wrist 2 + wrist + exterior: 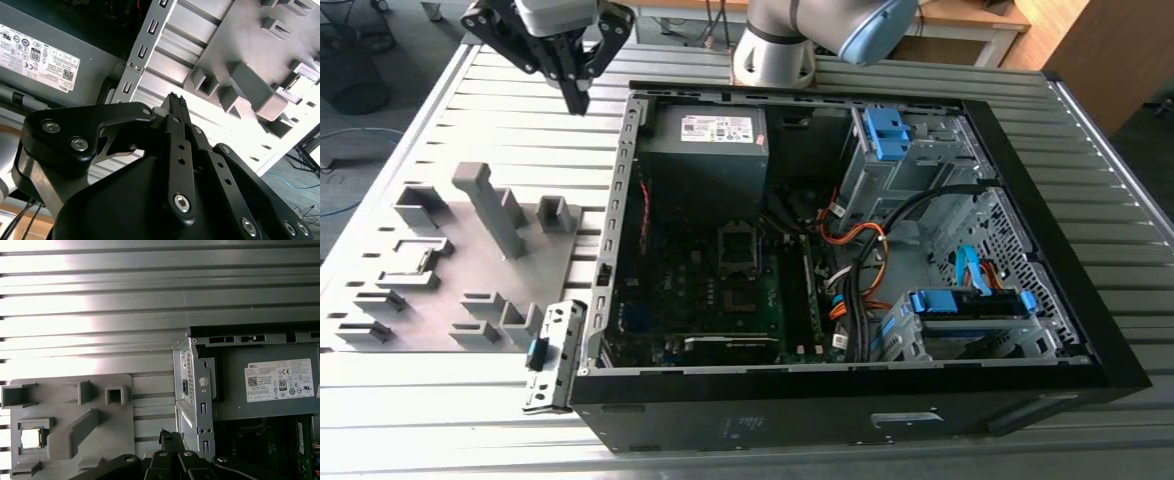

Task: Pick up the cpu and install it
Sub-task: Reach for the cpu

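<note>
The cpu, a small pale square chip, lies flat in a holder on the grey fixture plate, to the side of the open computer case. My gripper hangs above the slatted table just outside the case's far corner, on the exterior view's left. It is well apart from the cpu. Its black fingers meet at the tip with nothing between them, as both wrist views show. Inside the case, the black socket frame sits on the motherboard.
Several upright grey blocks stand on the fixture plate. A grey power supply fills the case's far corner. Cables and blue-tabbed drive bays crowd the case on the exterior view's right. A loose metal bracket lies by the case's near corner.
</note>
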### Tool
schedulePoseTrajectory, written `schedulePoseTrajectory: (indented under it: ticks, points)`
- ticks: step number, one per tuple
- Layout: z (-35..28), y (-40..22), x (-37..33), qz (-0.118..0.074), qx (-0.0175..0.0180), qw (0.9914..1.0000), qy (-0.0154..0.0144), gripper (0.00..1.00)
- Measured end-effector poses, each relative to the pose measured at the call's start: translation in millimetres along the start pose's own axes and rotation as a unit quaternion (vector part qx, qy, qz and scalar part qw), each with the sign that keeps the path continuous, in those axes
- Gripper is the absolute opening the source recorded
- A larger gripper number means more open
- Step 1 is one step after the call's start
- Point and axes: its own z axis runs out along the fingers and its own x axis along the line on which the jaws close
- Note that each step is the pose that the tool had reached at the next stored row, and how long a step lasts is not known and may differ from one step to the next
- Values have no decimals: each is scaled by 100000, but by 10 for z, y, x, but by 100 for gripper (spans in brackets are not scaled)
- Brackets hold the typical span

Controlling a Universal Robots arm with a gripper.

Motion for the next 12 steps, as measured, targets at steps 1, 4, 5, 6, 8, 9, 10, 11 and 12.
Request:
schedulePoseTrajectory:
  ticks: [1, 4, 5, 6, 8, 9, 10, 11, 12]
  points:
    - [3, -1, 17, 1, -3, 100000, -2, 11]
    - [5, -5, 62, -3, -4, 100000, -13, 11]
    - [6, -5, 65, -1, -10, 100000, -17, 11]
    - [6, -5, 66, -4, -8, 100000, -14, 11]
    - [5, -5, 69, -1, -7, 100000, -13, 11]
    - [5, -5, 69, 1, -3, 100000, -10, 11]
    - [5, -6, 69, -3, -4, 100000, -11, 11]
    - [5, -6, 71, 0, -4, 100000, -12, 11]
    - [5, -6, 76, 7, -4, 100000, -15, 11]
